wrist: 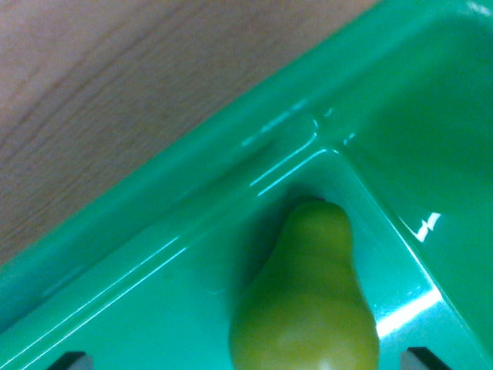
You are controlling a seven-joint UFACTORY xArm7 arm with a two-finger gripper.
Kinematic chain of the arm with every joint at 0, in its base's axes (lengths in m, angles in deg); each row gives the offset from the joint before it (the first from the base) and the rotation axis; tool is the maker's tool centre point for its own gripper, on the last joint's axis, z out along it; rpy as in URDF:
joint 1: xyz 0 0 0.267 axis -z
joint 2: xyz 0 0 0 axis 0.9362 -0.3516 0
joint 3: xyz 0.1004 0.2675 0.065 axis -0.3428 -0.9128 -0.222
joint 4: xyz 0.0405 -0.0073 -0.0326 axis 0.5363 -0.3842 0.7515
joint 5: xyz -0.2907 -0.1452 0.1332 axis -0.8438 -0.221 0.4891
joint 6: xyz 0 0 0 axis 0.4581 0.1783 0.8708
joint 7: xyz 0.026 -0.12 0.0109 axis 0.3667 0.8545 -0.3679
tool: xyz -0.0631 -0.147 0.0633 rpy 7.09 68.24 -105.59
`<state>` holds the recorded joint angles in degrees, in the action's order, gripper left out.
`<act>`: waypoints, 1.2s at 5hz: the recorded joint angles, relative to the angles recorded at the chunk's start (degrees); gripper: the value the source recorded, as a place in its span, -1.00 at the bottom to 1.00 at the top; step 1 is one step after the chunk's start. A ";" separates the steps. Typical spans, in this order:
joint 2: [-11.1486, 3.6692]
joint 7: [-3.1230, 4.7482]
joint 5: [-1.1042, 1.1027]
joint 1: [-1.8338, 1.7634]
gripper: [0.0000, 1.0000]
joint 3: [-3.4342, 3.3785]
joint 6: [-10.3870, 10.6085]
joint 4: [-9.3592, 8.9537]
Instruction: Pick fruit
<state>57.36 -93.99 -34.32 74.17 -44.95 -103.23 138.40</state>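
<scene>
A green pear (308, 301) lies in a compartment of a green tray (177, 223), its stem end tucked into the compartment's far corner. The pear's wide end runs off the bottom edge of the wrist view. My gripper (250, 359) is open just above the pear. Only its two dark fingertips show at the bottom edge, one on the wrist view's left (73, 360) and one on the right (427, 358). Each stands clear of the pear's sides, with nothing gripped.
A raised divider (385, 223) separates the pear's compartment from a second tray compartment (431, 123) on the wrist view's right. The tray's rim runs diagonally across the view. Beyond it is a wooden tabletop (115, 85) at the upper left.
</scene>
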 joint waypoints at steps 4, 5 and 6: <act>-1.83 -2.89 0.54 0.70 -1.00 0.45 3.77 -2.82; -1.83 -2.89 0.54 0.70 -1.00 0.45 3.77 -2.82; -2.52 -3.98 0.75 0.97 -1.00 0.62 5.19 -3.87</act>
<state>54.84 -97.96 -33.58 75.14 -44.33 -98.04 134.53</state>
